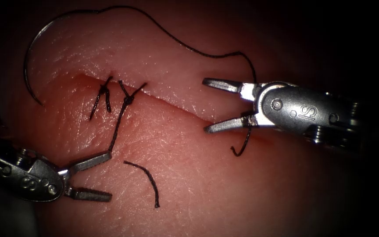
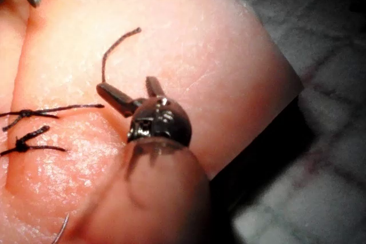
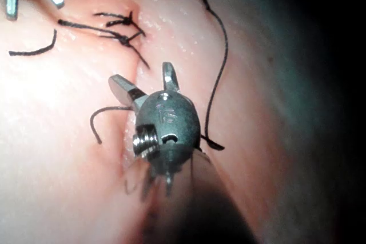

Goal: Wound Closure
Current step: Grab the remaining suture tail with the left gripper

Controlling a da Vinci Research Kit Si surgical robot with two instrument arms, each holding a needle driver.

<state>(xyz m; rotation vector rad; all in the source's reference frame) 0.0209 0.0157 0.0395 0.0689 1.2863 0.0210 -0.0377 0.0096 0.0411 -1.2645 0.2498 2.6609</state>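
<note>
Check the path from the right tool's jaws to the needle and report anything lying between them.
The right tool, jaws open and empty, sits over the cut. The needle lies free at the tissue's far left. Two tied stitches and their thread tails lie between.

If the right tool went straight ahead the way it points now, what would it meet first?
Probably the second knot on the cut: the right tool, jaws open and empty, points left along the cut. Depth is unclear; it might touch tissue first.

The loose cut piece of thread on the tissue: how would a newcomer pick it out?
Start at the cut running across the tissue, then drop below it to the left arm's tool, jaws open. Just right lies the loose cut piece of thread, short and curved, unlike the knotted stitches at the cut.
</note>
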